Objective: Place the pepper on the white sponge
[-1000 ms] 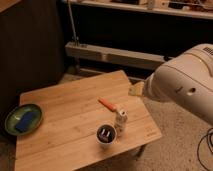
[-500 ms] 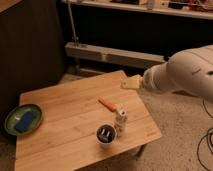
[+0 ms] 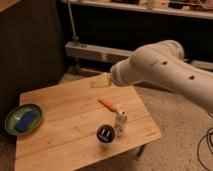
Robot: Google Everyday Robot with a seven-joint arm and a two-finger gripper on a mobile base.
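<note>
The arm enters from the right. The claw point(image 3: 100, 81) hangs above the far edge of the counter point(image 3: 65, 115), fingers spread, holding nothing. The pepper point(image 3: 106, 103) lies flat on the counter, near the claw and apart from it. A small white bottle point(image 3: 120, 119) stands upright just beside the pepper's near end. A dark round cup point(image 3: 105, 134) stands beside the bottle. At the left edge sits a green dish point(image 3: 9, 120); a dark blue sponge lies inside it, well apart from the pepper.
</note>
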